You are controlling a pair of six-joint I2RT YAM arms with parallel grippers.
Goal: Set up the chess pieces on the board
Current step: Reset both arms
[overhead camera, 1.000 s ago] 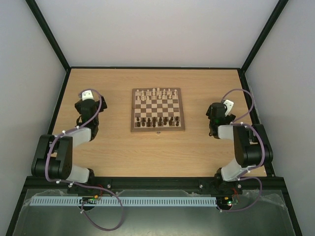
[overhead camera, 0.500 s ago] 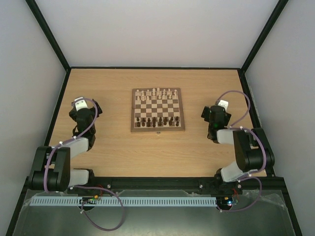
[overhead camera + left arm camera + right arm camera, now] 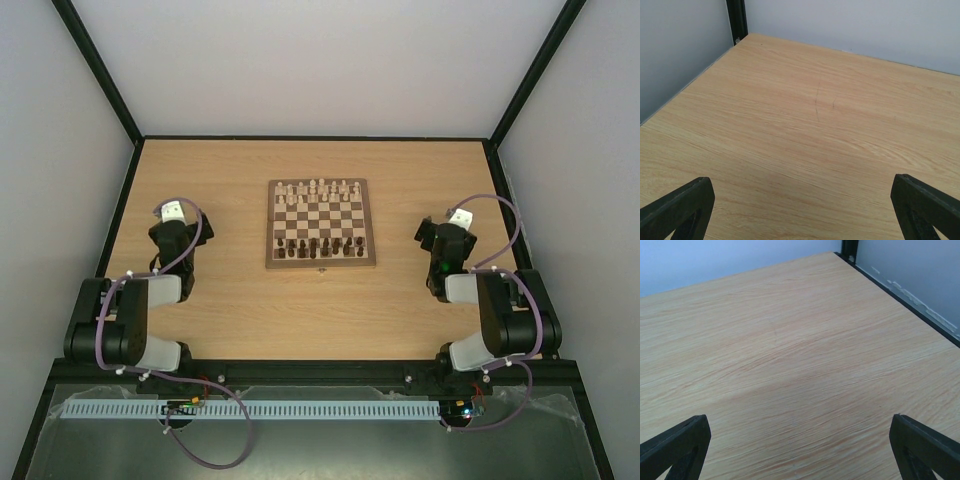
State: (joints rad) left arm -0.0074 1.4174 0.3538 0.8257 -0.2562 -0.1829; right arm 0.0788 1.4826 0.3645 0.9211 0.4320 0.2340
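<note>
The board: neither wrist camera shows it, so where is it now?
In the top view, the board lies at the centre of the table, between the left arm and the right arm, touching neither.

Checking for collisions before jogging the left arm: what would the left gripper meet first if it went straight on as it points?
Probably the tabletop: only wood lies ahead of the open left gripper, with the back wall beyond. The board is off to its right, out of this line. Depth is unclear.
</note>
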